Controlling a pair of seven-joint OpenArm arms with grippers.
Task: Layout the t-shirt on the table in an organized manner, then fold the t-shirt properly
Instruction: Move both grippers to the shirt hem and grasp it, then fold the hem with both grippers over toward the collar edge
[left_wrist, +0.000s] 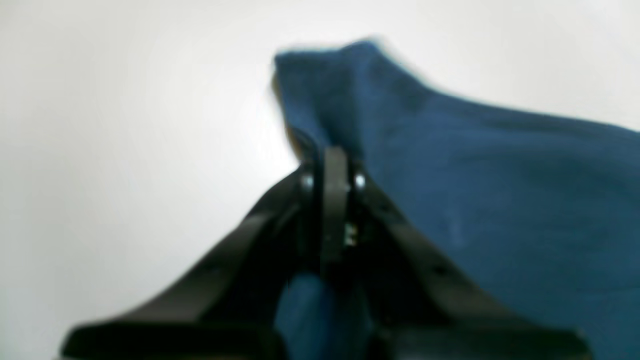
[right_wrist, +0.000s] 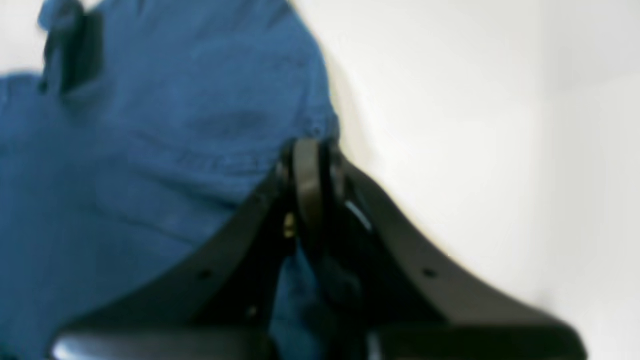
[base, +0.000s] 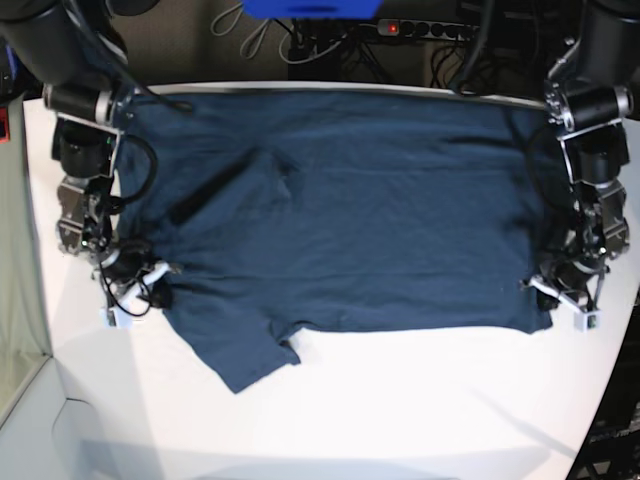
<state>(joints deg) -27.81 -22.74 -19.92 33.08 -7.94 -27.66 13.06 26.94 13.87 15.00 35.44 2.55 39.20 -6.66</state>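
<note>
The t-shirt (base: 340, 210) is pinched in both my grippers: my left gripper (base: 545, 290) is closed on its near corner, my right gripper (base: 150, 270) closed on the opposite side edge (beside the sleeve). Between them it lies flat on the table (base: 400, 400), long axis running hand to hand.

Soft matt cloth t-shirt (base: 350, 210) on a smooth matt table (base: 400, 400).
</note>
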